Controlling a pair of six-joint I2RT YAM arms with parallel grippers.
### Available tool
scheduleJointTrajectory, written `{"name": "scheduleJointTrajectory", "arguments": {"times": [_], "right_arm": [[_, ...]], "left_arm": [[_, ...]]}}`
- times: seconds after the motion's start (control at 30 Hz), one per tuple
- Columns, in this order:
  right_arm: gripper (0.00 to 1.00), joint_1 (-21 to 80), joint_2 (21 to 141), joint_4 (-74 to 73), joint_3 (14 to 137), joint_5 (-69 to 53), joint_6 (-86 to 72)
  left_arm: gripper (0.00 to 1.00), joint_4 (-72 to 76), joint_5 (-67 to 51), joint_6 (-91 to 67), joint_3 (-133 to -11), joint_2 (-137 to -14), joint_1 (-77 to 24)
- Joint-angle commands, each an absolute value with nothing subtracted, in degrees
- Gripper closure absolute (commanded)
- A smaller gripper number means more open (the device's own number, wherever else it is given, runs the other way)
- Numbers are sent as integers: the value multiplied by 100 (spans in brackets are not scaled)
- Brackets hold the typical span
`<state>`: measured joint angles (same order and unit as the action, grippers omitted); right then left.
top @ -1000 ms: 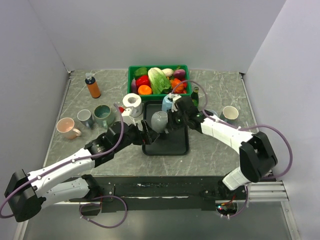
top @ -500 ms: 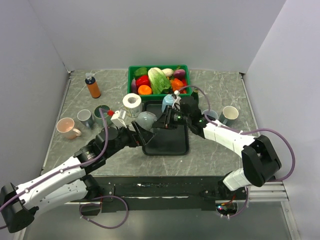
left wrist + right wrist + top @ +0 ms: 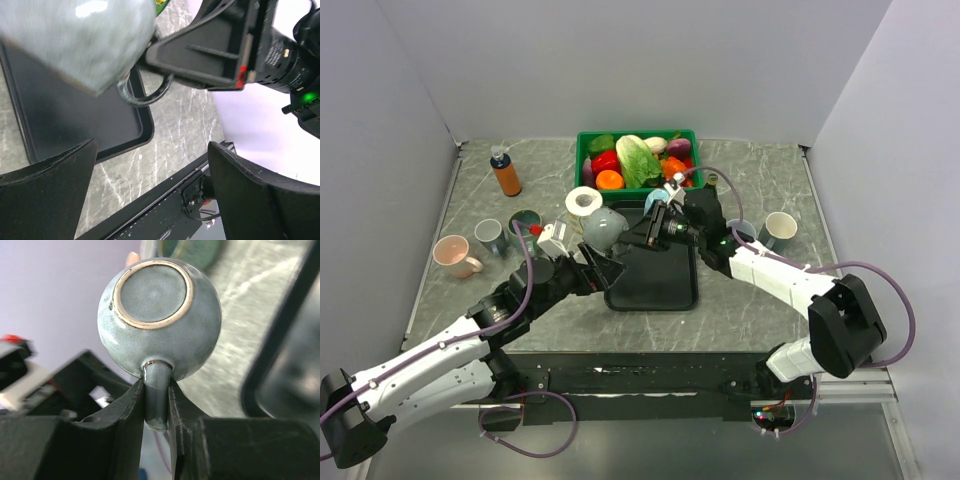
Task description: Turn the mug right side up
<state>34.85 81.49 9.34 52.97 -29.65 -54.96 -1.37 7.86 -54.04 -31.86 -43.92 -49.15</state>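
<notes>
The grey-blue mug point(image 3: 603, 228) hangs in the air over the left edge of the black tray point(image 3: 655, 285). My right gripper point(image 3: 638, 236) is shut on its handle. In the right wrist view the mug point(image 3: 160, 315) shows its unglazed base ring to the camera, and the handle point(image 3: 157, 395) is clamped between the fingers of my right gripper point(image 3: 156, 405). My left gripper point(image 3: 598, 268) is open and empty just below the mug. In the left wrist view the mug point(image 3: 75, 35) is blurred at the top left, above the tray point(image 3: 60, 125), with nothing between the fingers of my left gripper point(image 3: 150, 190).
A green crate of vegetables point(image 3: 638, 160) stands at the back. An orange bottle point(image 3: 505, 172), a pink mug point(image 3: 453, 255), a grey cup point(image 3: 488, 236), a green mug point(image 3: 525, 222) and a paper roll point(image 3: 584, 201) are at the left. A beige mug point(image 3: 779, 227) is at the right.
My right gripper has lifted the mug off the tray, carried it up and to the left, and tilted it. My left gripper has barely moved.
</notes>
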Motion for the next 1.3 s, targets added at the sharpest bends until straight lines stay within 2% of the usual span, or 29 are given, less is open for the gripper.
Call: {"name": "scheduleJointTrajectory", "arguments": {"times": [0.0,0.43,1.03,1.17,1.27], "right_arm": [[100,3507,7664,2618,5335,-3190,-6257],[100,3516,7506,4033,4975,-3392,-7198],[100,3612,7313,4887,4790,-3735,-7822],[100,3656,7295,4931,4772,-3841,-7770],[100,3726,7278,4913,4720,-3876,-7752]], "left_arm": [[4,588,650,-5555,-3032,-4324,-4904],[4,3143,694,-5396,-2356,-4192,-4896],[2,5027,1353,-5722,-1977,-4561,-4904],[9,4931,1318,-5678,-2109,-4649,-4896],[19,4931,1336,-5669,-2109,-4676,-4896]]}}
